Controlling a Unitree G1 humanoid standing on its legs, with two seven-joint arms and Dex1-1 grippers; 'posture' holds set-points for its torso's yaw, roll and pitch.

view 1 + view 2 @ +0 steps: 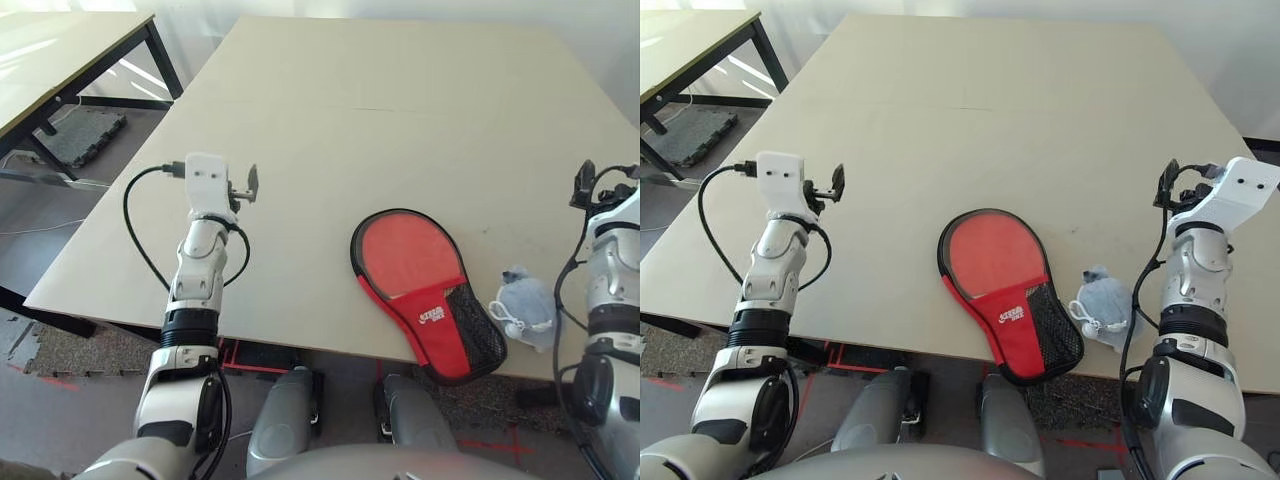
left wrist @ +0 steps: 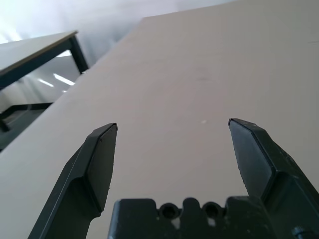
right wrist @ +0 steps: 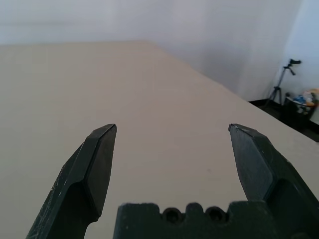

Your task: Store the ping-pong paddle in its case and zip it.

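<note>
Case at the table's edge, both my hands wide apart

My left hand (image 2: 173,124) is over the left part of the frame, its fingers spread with nothing between them; my right hand (image 3: 173,125), at the upper right, stands just as open and unladen. The case (image 1: 1015,325) lies on the table (image 1: 940,120), right of centre in the lower half, logo side up, its narrow end poking past the near edge. A round red surface (image 1: 995,255) fills its upper part; I can't tell whether that is the paddle's face or the case's own panel, nor can I make out a handle.

That doubt is my first risk: if I misread it, I could start zipping a case with no paddle in it. The overhang is the next. A push towards my body could send the case off the table, and a one-handed pull on the zip would probably drag the soft cloth along, so I'd want the other hand pinning it. The grey bundle (image 1: 1105,305) sits just beside the mesh pocket (image 1: 1052,325); reaching in from the right, I might knock it or snag its white cord (image 1: 1085,315).
</note>
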